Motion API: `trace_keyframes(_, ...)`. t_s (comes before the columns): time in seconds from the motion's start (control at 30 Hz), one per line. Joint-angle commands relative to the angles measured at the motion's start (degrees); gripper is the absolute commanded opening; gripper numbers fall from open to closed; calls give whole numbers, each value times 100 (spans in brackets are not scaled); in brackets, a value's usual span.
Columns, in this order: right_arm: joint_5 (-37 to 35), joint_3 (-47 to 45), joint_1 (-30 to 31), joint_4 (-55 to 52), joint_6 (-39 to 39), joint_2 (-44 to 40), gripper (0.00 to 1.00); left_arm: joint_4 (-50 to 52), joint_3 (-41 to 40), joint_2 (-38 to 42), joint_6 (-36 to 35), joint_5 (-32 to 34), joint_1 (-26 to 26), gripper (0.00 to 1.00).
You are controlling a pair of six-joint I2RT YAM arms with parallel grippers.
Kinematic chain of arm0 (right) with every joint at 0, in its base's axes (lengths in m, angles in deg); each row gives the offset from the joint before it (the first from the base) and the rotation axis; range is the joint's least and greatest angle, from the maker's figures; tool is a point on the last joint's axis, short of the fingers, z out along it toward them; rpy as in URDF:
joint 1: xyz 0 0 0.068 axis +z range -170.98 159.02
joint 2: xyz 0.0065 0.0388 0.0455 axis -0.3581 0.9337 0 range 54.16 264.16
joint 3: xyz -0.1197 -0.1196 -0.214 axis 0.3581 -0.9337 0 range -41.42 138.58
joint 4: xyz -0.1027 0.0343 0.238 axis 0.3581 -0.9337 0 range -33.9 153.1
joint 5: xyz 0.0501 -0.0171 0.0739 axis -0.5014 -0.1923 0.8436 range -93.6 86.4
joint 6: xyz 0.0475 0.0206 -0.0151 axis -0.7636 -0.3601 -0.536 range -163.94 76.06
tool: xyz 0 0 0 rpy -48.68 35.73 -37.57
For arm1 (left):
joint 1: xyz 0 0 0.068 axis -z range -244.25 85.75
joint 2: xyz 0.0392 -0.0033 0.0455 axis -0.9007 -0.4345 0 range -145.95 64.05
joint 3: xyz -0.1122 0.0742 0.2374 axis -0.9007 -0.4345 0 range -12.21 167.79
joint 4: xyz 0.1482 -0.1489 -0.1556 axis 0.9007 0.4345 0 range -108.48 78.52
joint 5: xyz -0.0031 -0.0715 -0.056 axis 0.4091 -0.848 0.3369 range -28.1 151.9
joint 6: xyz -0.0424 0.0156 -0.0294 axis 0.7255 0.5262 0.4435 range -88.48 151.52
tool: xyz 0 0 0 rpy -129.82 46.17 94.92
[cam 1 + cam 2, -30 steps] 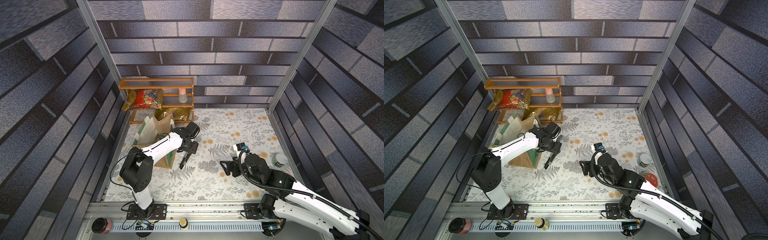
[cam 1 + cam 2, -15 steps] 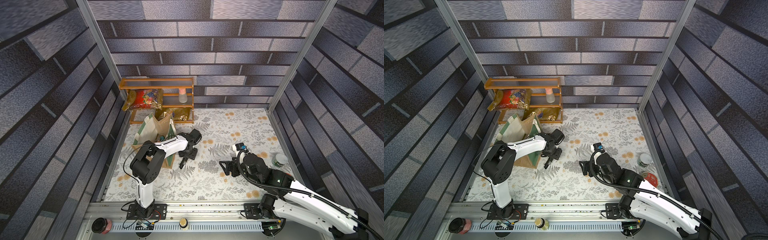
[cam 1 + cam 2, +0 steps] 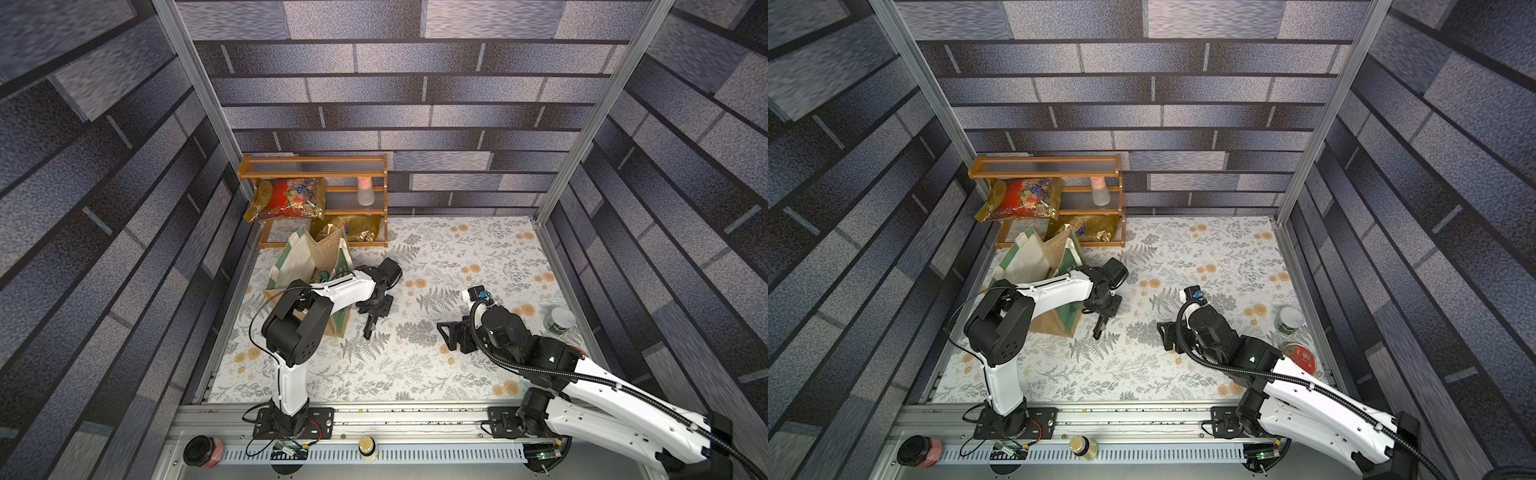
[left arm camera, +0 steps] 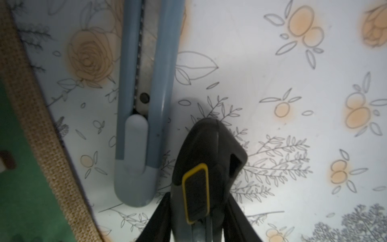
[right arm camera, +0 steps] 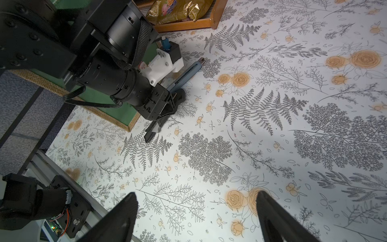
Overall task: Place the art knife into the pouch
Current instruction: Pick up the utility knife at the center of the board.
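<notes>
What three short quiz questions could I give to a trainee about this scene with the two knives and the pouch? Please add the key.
1. True or false: the right gripper holds a knife.
2. A blue-grey knife and a black knife with a yellow slider lie close together on the table. Which one does the left gripper straddle? A. the blue-grey knife B. the black knife C. neither
3. Fill in: behind the pouch stands a wooden ___.
Key: 1 false, it is open and empty; 2 B; 3 shelf.
</notes>
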Motion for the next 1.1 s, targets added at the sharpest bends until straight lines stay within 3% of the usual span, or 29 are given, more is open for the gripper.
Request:
trace_keyframes(0.0, 21, -74, -33, 136, -110, 0, 90, 77, -103, -72, -75, 293, 52, 36)
trace_keyframes(0.3, -152, -58, -33, 338, -484, 223, 88, 507, 288, 399, 19, 840, 125, 34)
trace_keyframes(0.67, -330, 11, -33, 643, -816, 507, 87, 1456, 1226, 1507, -156, 1034, 14, 36)
trace_keyframes(0.9, -332, 143, -40, 793, -1039, 934, 86, 2028, 2152, 2095, -296, 847, -111, 36)
trace_keyframes(1.07, -166, 344, -33, 963, -1010, 1384, 86, 2226, 2784, 2462, -326, 463, -575, 37)
